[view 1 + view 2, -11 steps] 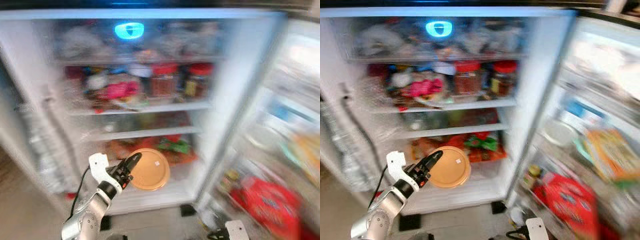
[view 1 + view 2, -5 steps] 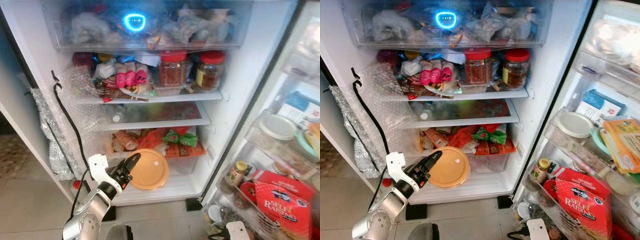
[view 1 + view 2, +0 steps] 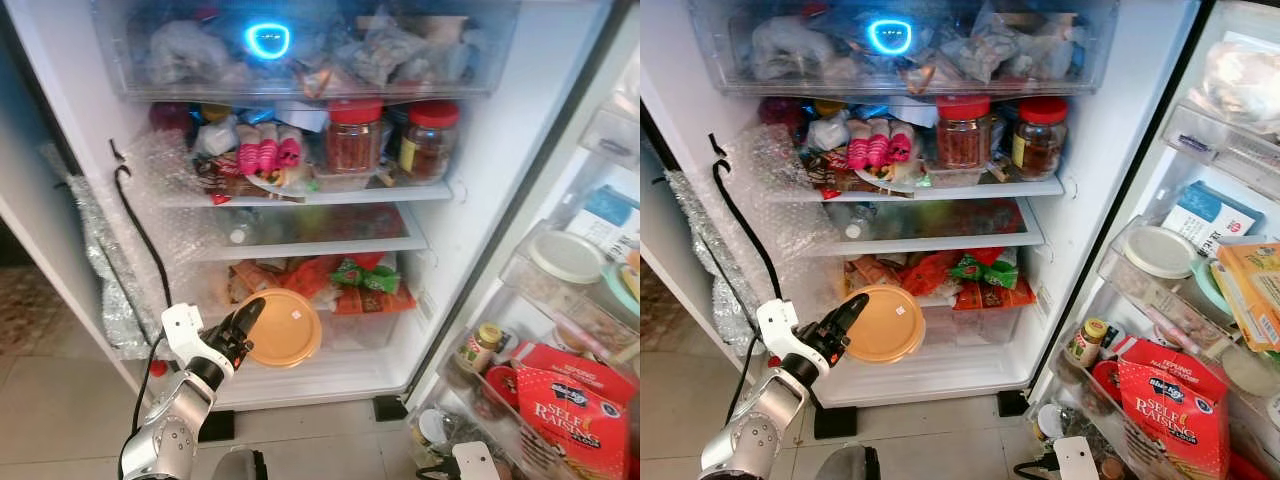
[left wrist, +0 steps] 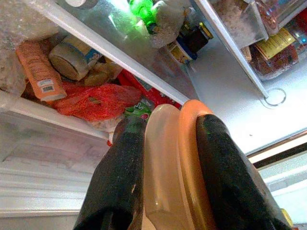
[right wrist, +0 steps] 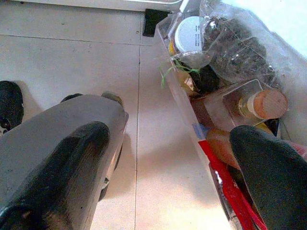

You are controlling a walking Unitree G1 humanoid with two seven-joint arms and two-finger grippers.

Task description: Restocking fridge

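Reaching forward, left gripper (image 3: 243,322) clamps orange container (image 3: 283,326) — before fridge (image 3: 480,180).

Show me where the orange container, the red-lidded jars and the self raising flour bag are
orange container (image 3: 283,327), left eye view, middle of its round lid, held by the left gripper (image 3: 243,322).
red-lidded jars (image 3: 354,140), left eye view, glass body of the left jar.
self raising flour bag (image 3: 1170,405), right eye view, front of the red bag.

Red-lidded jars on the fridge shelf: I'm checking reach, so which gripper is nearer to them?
Left. The left gripper is raised in front of the fridge's lower drawer, below the jars, clamping an orange container. The right gripper hangs low over the floor by the door bins.
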